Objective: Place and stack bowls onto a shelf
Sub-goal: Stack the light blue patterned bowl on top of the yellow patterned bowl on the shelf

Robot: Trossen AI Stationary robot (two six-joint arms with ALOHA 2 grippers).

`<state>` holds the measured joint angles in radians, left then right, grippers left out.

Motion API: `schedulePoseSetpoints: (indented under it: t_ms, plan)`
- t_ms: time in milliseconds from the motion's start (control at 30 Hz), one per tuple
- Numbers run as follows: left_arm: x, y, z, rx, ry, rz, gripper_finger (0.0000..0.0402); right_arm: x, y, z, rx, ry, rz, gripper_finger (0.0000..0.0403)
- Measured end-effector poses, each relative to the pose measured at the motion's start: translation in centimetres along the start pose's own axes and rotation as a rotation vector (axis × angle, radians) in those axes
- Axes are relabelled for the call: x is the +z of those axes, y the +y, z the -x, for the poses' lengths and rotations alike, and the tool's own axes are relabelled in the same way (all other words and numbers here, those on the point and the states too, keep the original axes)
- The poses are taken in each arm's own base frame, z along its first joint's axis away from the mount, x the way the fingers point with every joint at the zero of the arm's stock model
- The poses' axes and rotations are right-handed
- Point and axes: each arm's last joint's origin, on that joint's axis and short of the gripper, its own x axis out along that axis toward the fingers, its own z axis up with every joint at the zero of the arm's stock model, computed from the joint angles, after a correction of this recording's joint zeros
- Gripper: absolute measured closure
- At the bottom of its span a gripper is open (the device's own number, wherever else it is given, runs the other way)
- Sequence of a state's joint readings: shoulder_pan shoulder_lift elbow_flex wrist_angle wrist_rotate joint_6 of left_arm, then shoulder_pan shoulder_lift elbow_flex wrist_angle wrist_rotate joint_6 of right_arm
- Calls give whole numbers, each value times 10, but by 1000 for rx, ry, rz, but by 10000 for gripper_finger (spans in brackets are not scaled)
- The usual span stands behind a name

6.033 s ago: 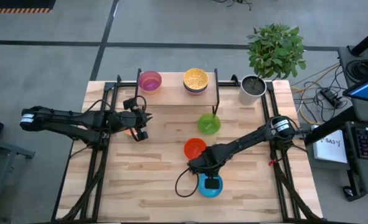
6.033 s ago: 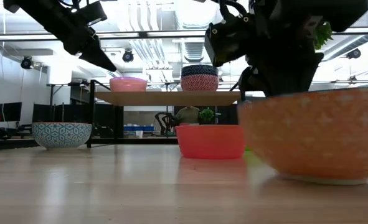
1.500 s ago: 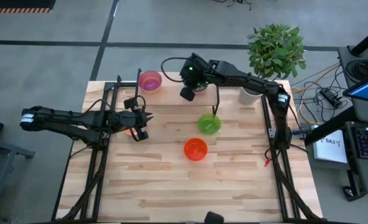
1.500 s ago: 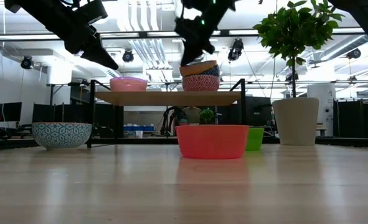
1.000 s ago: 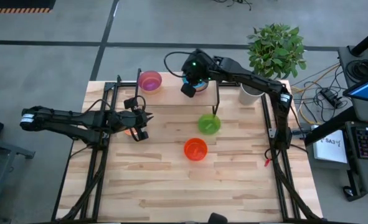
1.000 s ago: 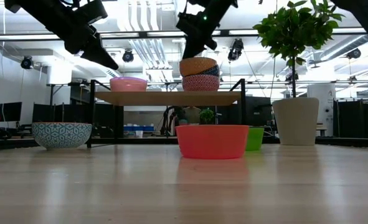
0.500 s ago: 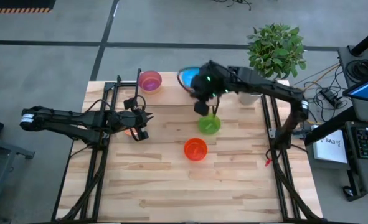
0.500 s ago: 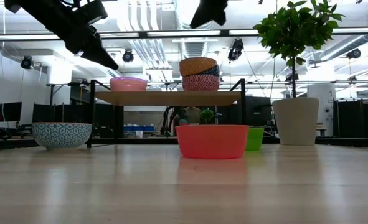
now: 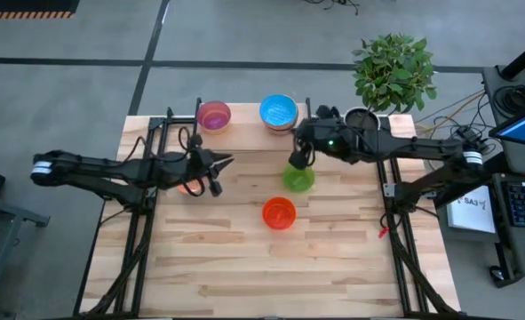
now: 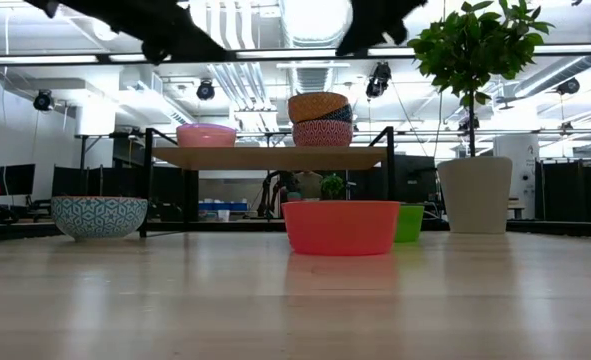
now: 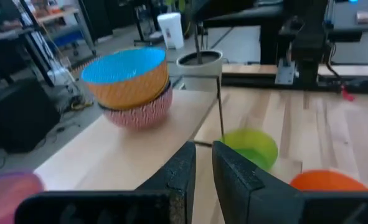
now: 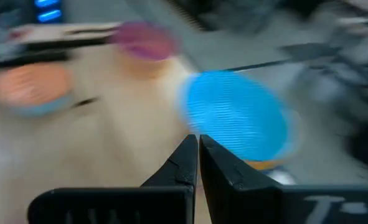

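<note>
Freshly added to the shelf [image 9: 244, 133]: another bowl, on the right-hand stack.
Pulled the right gripper [image 9: 299, 158] back, fingers pinched together and empty, to just over the green bowl [image 9: 298, 180], leaving the blue-lined orange bowl [image 9: 278, 112] nested atop the red-patterned bowl [image 11: 140, 112]. Edged the left gripper [image 9: 219, 163], likewise closed on nothing, toward the shelf's front. Still to shelve, by the look of it: green, red bowl [image 9: 278, 212], blue-and-white bowl [image 10: 99, 216].

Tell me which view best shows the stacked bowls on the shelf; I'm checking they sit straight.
The low view: the orange bowl sits tilted above the patterned red bowl. The high view shows only the blue inside; the left wrist view shows both obliquely; the right wrist view blurs.
</note>
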<state>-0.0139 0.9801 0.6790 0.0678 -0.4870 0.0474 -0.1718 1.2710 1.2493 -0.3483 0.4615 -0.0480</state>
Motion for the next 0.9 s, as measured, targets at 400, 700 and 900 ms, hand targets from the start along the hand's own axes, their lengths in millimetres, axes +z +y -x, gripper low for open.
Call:
schedulePoseSetpoints:
  t_ms: [400, 700, 900]
  plan:
    - [13, -12, -23, -2, 12, 6, 366, -24, -74, -42, -126, -58, -156, 394]
    - [13, -14, -25, -4, 20, 1, 366, -47, -79, -69, -129, -23, -190, 394]
    - [13, -14, -25, -4, 23, -1, 366, -51, -77, -73, -122, -8, -203, 394]
